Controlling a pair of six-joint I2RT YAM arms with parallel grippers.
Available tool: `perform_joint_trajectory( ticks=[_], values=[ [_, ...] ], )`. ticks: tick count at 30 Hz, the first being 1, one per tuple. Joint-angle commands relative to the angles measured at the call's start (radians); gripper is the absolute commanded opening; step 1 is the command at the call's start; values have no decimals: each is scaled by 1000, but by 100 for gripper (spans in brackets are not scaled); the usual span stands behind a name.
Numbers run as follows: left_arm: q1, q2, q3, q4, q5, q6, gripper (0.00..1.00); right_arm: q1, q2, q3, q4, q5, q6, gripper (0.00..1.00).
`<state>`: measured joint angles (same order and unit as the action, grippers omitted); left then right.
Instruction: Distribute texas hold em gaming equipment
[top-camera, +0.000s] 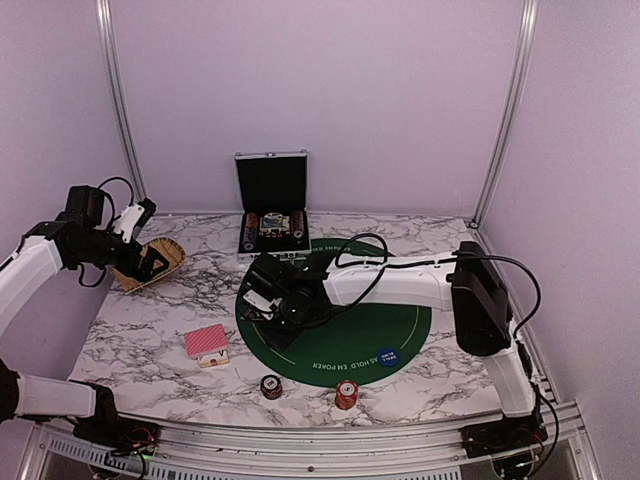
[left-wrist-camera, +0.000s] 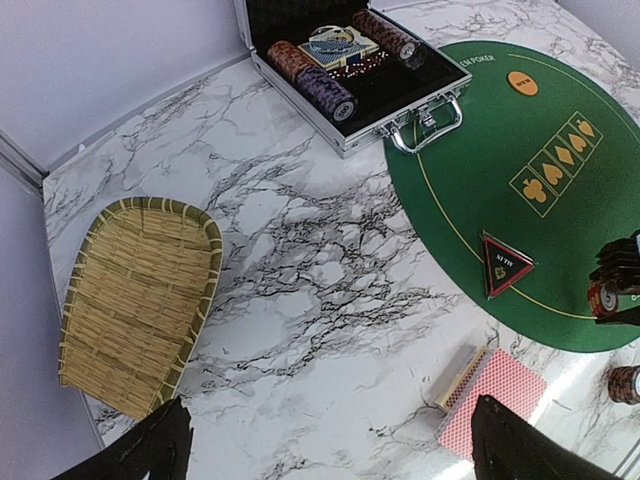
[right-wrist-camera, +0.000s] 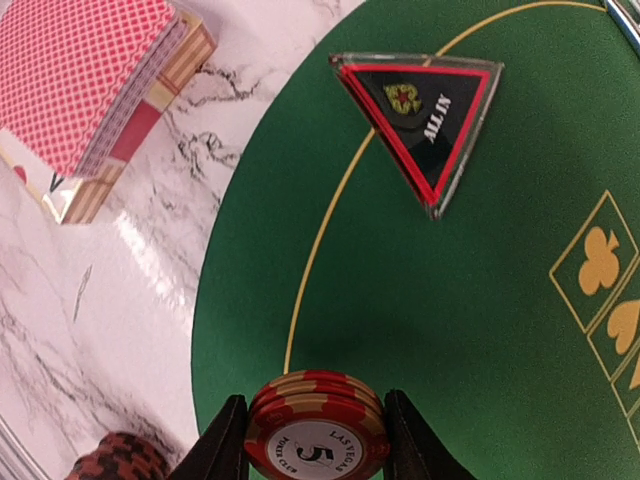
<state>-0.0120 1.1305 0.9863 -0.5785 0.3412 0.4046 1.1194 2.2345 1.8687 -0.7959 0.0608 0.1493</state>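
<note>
Green mat (right-wrist-camera: 420, 300), chips (right-wrist-camera: 318, 410) in right tool (right-wrist-camera: 316, 445)

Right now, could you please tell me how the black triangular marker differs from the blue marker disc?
The black triangular marker is black with a red border and reads ALL IN; the blue marker disc is round and blue. The triangle lies at the mat's left edge, by the red chip stack in the right gripper; the disc at its near edge. Both lie flat on the green mat.

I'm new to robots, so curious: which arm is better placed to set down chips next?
Right: the right end effector grips a red chip stack over the green mat; the left end effector hangs open, empty, near the tray.
</note>
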Motion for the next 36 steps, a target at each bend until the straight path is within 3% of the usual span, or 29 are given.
perform_joint_trajectory(
  ticks=[1,19,21,26,28,32,36],
  values=[
    [5,-12,20,-31,26,1,99,-26,89,129,35,-23,-17,0],
    [5,-8,23,-30,38,-3,99,-67,198,186,75,-50,-14,2],
    [5,-10,23,-31,35,-2,99,-67,195,175,72,-51,-14,9],
    [4,-14,24,-33,39,-2,99,-68,173,159,74,-39,-19,47],
    [6,-20,20,-35,53,3,99,-69,157,167,73,-24,-22,58],
    [5,-24,18,-35,49,3,99,-70,125,202,47,4,-29,67],
    [5,-30,19,-37,44,3,99,-72,57,194,28,34,-29,68]
  ],
)
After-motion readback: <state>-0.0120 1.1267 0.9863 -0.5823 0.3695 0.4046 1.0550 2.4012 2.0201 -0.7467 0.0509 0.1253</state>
